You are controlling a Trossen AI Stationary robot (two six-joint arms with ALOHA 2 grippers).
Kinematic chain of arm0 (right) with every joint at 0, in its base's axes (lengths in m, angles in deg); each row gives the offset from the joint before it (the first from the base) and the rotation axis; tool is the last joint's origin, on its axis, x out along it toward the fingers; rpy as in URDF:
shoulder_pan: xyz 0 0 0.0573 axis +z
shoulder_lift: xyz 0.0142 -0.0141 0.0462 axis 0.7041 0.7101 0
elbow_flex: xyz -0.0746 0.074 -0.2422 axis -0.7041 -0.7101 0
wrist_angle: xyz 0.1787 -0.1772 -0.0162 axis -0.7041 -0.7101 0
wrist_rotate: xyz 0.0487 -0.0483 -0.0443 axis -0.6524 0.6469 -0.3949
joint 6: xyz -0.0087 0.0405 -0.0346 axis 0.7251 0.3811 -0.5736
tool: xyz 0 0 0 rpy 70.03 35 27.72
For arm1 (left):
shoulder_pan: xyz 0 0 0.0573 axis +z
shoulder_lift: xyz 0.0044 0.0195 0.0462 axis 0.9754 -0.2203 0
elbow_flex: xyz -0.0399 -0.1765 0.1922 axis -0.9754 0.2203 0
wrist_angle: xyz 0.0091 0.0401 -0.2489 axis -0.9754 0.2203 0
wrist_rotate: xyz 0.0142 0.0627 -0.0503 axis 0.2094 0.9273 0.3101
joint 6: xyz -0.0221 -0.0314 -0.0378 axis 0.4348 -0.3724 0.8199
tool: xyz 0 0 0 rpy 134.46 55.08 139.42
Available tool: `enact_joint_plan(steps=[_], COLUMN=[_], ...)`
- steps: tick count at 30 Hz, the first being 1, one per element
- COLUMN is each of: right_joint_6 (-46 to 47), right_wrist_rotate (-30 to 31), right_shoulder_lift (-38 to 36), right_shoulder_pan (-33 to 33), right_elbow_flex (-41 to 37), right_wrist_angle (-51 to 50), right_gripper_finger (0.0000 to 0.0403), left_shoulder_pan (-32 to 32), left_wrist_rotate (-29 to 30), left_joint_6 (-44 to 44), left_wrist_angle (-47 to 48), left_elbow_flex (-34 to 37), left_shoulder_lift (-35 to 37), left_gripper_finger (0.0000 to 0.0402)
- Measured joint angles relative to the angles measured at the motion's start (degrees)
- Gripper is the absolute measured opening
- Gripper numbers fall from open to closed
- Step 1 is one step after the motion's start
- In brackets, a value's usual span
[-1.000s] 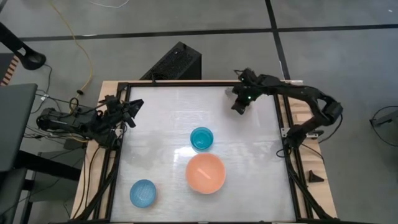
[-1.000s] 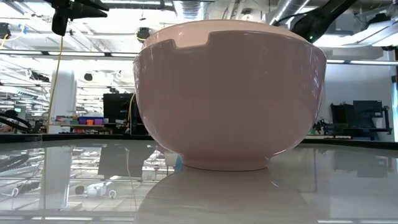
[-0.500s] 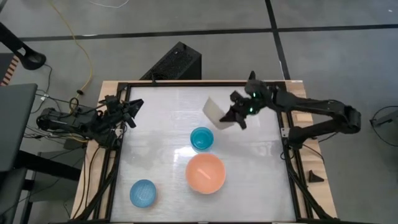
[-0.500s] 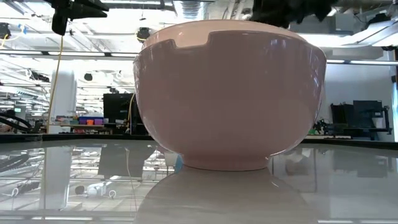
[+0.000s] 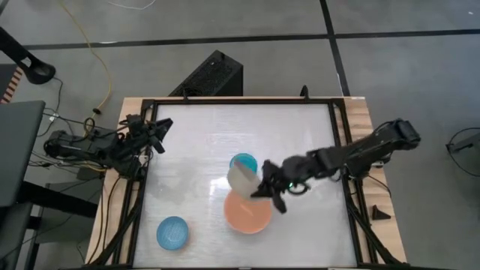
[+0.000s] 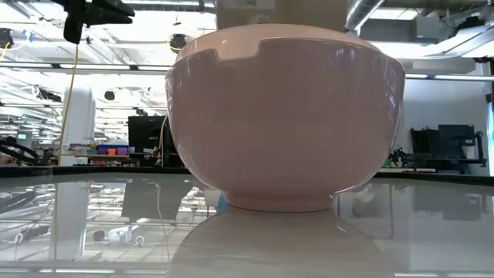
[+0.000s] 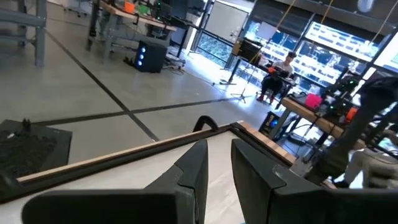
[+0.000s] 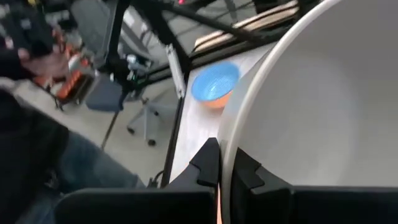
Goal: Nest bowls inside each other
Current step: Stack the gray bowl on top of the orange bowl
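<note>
My right gripper [image 5: 264, 187] is shut on a grey-beige bowl [image 5: 241, 178], which hangs over the far rim of the pink bowl [image 5: 247, 211]. The pink bowl stands on its foot at the table's middle and fills the low view [image 6: 285, 116], with the grey-beige bowl [image 6: 278, 11] just above it. A small teal bowl [image 5: 243, 162] stands behind the pink one, half hidden by the held bowl. A light blue bowl [image 5: 172, 232] stands near the front left corner. My left gripper [image 5: 155, 132] waits at the table's left edge, its fingers a narrow gap apart on nothing. My right gripper [image 8: 225, 155] pinches the grey-beige bowl's rim [image 8: 233, 134], one finger inside the bowl and one outside. The fingers come from the table's right, slanting a little downward. The bowl is lifted clear and tipped steeply onto its side above the pink bowl.
A black frame [image 5: 339, 150] runs round the white table top [image 5: 195, 150]. The light blue bowl [image 8: 214, 84] also shows in the right wrist view, with a person's dark sleeve and trouser leg [image 8: 37, 143] beyond the table's edge. A black box [image 5: 212, 75] stands behind the table.
My right gripper has swung from the table's far right corner toward the middle and near side, rising and rolling as it went. It has carried the grey-beige bowl past the teal bowl to above the pink bowl. Its fingers have stayed shut on the rim.
</note>
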Motion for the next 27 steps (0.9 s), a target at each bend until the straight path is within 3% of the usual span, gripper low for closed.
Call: enact_joint_plan(steps=[3,14,27], right_joint_6=[-1.5,-5.7,-4.4], right_wrist_rotate=[1.4,4.5,6.3], right_shoulder_lift=[5.7,22.5,34.1], right_shoulder_pan=[2.4,8.1,10.6], right_elbow_flex=[5.2,26.6,35.9], right_wrist_angle=[-4.1,-35.8,-45.7], right_gripper_finger=[0.0030,0.0030,0.0030], left_shoulder_pan=[0.9,2.7,2.7], left_wrist_rotate=[0.1,-4.3,-4.4], left_joint_6=[0.0,1.0,1.1], left_wrist_angle=[0.0,-0.1,-0.1], left_elbow_flex=[0.0,0.0,0.0], left_shoulder_lift=[-0.2,-0.3,-0.3], left_gripper_finger=[0.0059,0.0059,0.0059])
